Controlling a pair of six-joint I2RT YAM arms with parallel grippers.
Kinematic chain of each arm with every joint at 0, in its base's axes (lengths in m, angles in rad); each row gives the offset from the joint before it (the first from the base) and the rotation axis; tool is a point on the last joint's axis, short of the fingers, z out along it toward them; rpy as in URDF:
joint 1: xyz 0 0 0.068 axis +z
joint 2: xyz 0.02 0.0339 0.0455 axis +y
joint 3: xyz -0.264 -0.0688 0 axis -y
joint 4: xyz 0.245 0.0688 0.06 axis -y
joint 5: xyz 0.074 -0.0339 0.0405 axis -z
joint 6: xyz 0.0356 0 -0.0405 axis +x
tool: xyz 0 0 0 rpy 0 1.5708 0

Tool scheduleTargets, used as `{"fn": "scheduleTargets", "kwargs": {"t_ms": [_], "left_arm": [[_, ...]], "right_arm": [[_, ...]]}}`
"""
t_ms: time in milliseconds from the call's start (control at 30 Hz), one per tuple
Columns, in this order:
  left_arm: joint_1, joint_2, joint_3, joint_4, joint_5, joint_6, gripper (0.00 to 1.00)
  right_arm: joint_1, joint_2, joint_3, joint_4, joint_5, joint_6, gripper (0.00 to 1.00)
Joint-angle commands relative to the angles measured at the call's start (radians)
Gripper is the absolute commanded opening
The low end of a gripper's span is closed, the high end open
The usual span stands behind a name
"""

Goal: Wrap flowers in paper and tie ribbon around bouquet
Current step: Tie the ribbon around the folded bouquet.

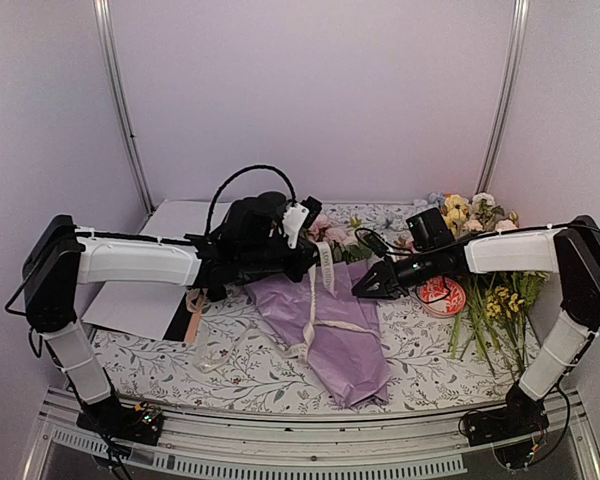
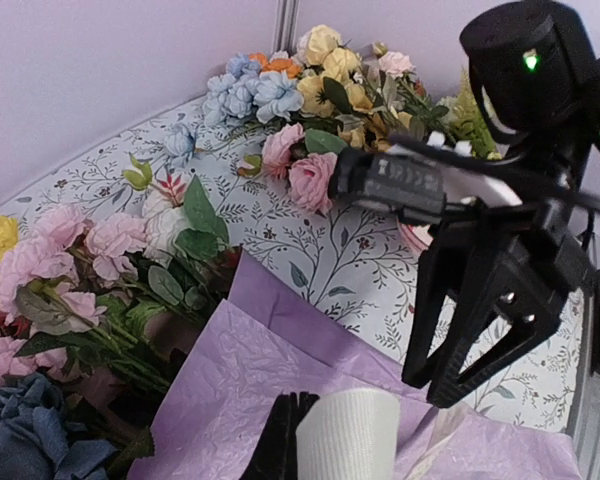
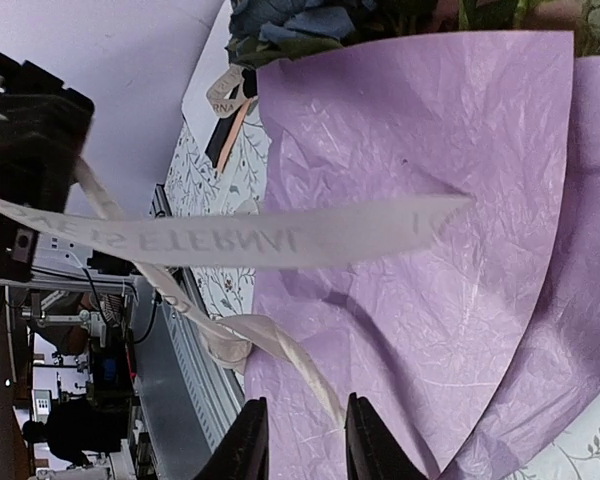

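Left gripper (image 2: 305, 445) is clamped on the ribbon (image 2: 355, 435); right gripper (image 3: 305, 445) stands parted, holding nothing. With that end free, a pull may slide the ribbon off the bouquet (image 1: 335, 335), which lies between the arms, its lilac paper (image 3: 430, 300) crinkled, loosely bound, flowers (image 1: 332, 238) toward the back

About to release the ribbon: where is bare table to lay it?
Bare cloth lies at the near edge, between the bouquet and the loose stems. Left, between bouquet and white sheet, loose strands lie. Back right is crowded: flower pile.
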Motion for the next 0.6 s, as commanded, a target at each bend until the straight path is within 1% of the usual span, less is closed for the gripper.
{"fn": "scheduleTargets", "kwargs": {"t_ms": [0,33,167,233,400,567], "left_arm": [[-0.01,0.007,0.032,0.055,0.002,0.009,0.0],[-0.014,0.007,0.034,0.062,0.016,0.018,0.0],[-0.031,0.009,0.035,0.119,0.077,0.053,0.0],[-0.037,0.022,0.044,0.147,0.108,0.062,0.0],[-0.045,0.077,0.105,0.21,0.19,0.075,0.0],[-0.068,0.136,0.185,0.285,0.329,0.104,0.0]], "right_arm": [[0.007,0.15,-0.024,0.148,-0.022,0.024,0.23],[0.012,0.181,-0.022,0.162,-0.029,0.025,0.21],[0.022,0.274,-0.008,0.196,-0.028,0.022,0.2],[0.022,0.307,-0.002,0.192,-0.019,0.016,0.15],[0.032,0.354,-0.02,0.192,0.009,0.002,0.13],[0.039,0.372,-0.049,0.224,0.011,0.009,0.13]]}}
